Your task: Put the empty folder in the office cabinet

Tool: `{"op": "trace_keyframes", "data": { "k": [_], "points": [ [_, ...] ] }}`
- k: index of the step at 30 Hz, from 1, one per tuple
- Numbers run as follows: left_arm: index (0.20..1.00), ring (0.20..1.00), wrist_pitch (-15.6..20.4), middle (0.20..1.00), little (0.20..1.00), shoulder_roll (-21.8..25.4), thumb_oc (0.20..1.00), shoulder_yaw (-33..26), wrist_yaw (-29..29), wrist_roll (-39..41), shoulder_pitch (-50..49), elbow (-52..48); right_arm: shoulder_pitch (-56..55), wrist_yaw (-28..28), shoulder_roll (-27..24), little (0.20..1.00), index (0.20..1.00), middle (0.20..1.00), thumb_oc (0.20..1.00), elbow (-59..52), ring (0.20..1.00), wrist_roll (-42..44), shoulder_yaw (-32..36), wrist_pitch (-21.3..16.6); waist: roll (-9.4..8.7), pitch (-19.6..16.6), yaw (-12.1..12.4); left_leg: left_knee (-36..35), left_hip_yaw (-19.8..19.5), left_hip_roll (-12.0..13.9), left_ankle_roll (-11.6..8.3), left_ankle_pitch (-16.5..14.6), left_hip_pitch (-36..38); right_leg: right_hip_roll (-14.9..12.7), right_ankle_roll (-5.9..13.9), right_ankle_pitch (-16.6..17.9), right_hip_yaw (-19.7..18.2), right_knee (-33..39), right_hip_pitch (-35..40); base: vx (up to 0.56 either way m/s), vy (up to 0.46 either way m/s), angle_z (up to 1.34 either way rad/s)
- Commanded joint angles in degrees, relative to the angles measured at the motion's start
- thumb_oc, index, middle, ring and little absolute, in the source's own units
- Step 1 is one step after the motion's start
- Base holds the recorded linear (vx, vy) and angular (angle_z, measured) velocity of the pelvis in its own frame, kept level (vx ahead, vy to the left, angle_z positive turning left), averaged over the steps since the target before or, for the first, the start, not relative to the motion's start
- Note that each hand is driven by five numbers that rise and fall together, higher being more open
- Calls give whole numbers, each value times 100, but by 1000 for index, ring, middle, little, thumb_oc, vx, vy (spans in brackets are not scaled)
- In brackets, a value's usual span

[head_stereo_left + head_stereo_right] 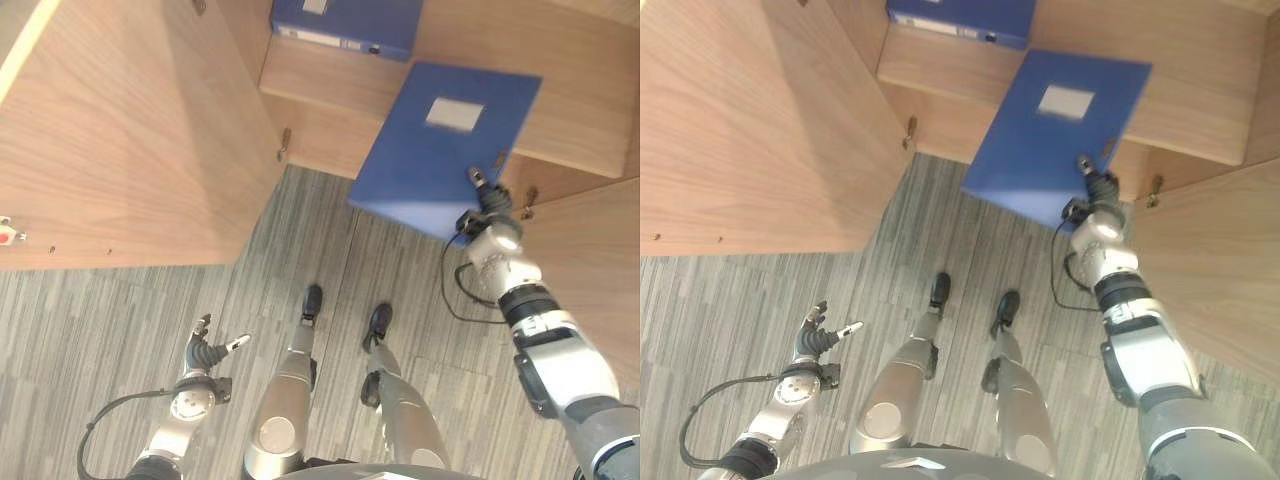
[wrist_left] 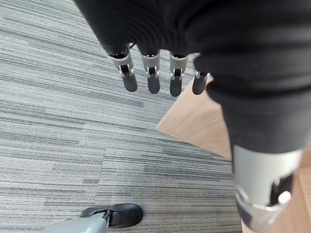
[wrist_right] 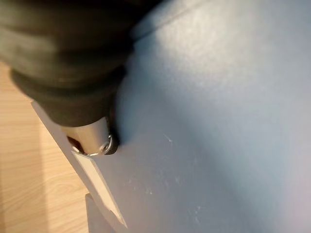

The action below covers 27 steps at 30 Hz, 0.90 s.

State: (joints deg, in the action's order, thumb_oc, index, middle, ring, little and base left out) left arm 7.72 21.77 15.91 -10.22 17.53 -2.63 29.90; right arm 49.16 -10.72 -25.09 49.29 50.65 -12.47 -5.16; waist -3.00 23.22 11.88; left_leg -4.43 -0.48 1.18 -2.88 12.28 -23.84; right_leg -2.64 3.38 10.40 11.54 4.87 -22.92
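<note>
Up at the wooden office cabinet (image 1: 130,140), the right hand (image 1: 487,203) held the blue folder (image 1: 440,150) by its near lower corner, thumb pinched on its upper face, with the folder's far end reaching over the cabinet's shelf (image 1: 330,75) and its near end out above the grey striped carpet (image 1: 100,320). On that shelf, further back, lay a second blue folder (image 1: 345,22). Low on the robot's left, the left hand (image 1: 205,352) hung over the carpet with straight, loosely spread fingers (image 2: 152,77), holding nothing.
</note>
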Motion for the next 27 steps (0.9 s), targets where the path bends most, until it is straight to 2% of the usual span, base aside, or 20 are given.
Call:
{"op": "trace_keyframes", "data": {
  "k": [1, 6, 11, 12, 15, 17, 23, 27],
  "points": [
    [1000, 1000, 241, 1000, 1000, 357, 1000, 211, -55, -274, -31, 133, 252, 249, -500, 200, 200, 200, 200, -387, 200, 79, -323, -401, -141, -301, 60, -57, -289, 209, -251, -493, -118, -491, 576, -313, 64, 13, 21, 0, 0, 0],
    [1000, 1000, 229, 1000, 1000, 326, 1000, 263, -29, -339, -31, 224, 220, 272, -420, 200, 200, 200, 200, -381, 200, 138, -299, -497, -155, -295, 37, -57, -299, 205, -238, -522, -106, -481, 575, -323, 36, 13, 27, 3, -3, 1],
    [1000, 1000, 212, 1000, 1000, 347, 1000, 309, -114, -438, 31, 248, 272, -34, -191, 200, 200, 200, 200, -33, 200, 159, 19, -689, -109, -292, 23, -57, -324, 168, -223, -547, -133, -491, 578, -323, 36, 13, -5, 0, 0, 0],
    [1000, 1000, 228, 1000, 1000, 352, 1000, 335, -181, -459, 80, 260, 377, -194, -89, 200, 200, 200, 200, 145, 200, 315, 258, -838, -84, -293, 25, -57, -336, 148, -221, -560, -150, -498, 579, -329, 42, 13, -7, 0, 0, 0],
    [1000, 1000, 240, 1000, 1000, 379, 1000, 339, -253, -516, 104, 244, 449, -337, -12, 200, 200, 200, 200, 223, 200, 472, 489, -981, -60, -287, 35, -57, -343, 125, -214, -572, -167, -512, 586, -338, 47, 13, -16, 0, 8, 1],
    [1000, 1000, 244, 1000, 1000, 398, 1000, 345, -389, -591, 141, 253, 573, -641, 61, 200, 200, 200, 200, 297, 200, 640, 831, -1292, -21, -281, 51, -57, -367, 89, -200, -591, -193, -532, 599, -345, 61, 13, -26, 0, 18, 4],
    [1000, 1000, 260, 1000, 1000, 473, 1000, 367, -595, -845, 206, 285, 819, -1234, -104, 200, 200, 200, 200, 587, 200, 717, 1437, -1701, 60, -268, 144, -57, -440, 15, -183, -603, -280, -575, 645, -344, 101, 13, -79, 0, 2, 1],
    [1000, 1000, 239, 1000, 1000, 527, 1000, 456, -797, -1139, 279, 529, 962, -1671, -393, 200, 200, 200, 200, 974, 200, 786, 1778, -1698, 96, -254, 263, -57, -529, -61, -159, -594, -402, -624, 705, -344, 180, 13, -144, -16, 33, 16]
  ]
}}
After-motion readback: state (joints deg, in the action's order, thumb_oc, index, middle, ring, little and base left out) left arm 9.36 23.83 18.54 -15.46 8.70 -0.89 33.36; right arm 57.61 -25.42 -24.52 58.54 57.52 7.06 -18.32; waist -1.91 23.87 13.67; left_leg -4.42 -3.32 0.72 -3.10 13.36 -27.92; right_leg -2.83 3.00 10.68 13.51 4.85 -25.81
